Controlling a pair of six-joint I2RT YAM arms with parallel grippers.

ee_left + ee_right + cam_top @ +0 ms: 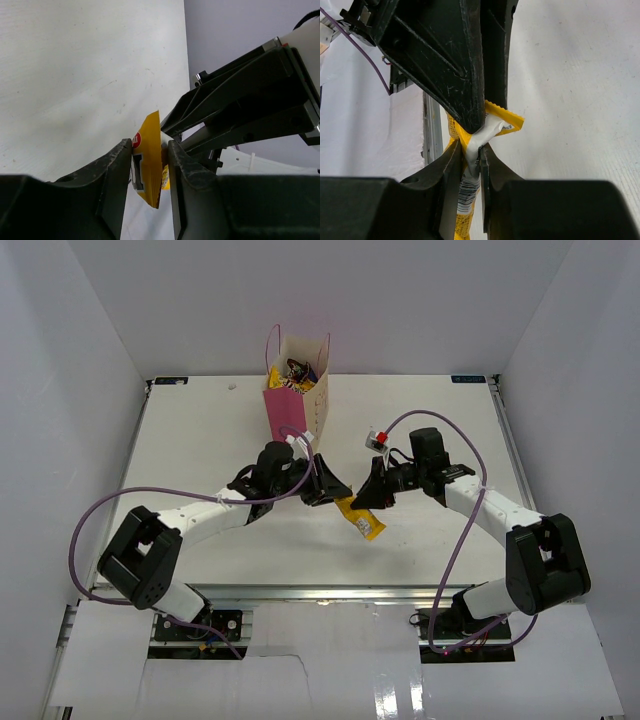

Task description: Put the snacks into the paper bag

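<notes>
Top external: mounted high and behind the arm bases, looking down and forward across the whole white tabletop [200, 440]. It sits far enough back to take in both arms, the side walls and the paper bag [292, 405] at the far edge.
Left wrist: rides low on the left arm, peering out between the left jaws toward the right arm, very close in.
Right wrist: the mirror of it, sighting between the right jaws at the left arm, equally close.
Shared ground: all three views catch the yellow packet [360, 520] held above the tabletop, and each wrist view sees the other arm's jaws.
</notes>
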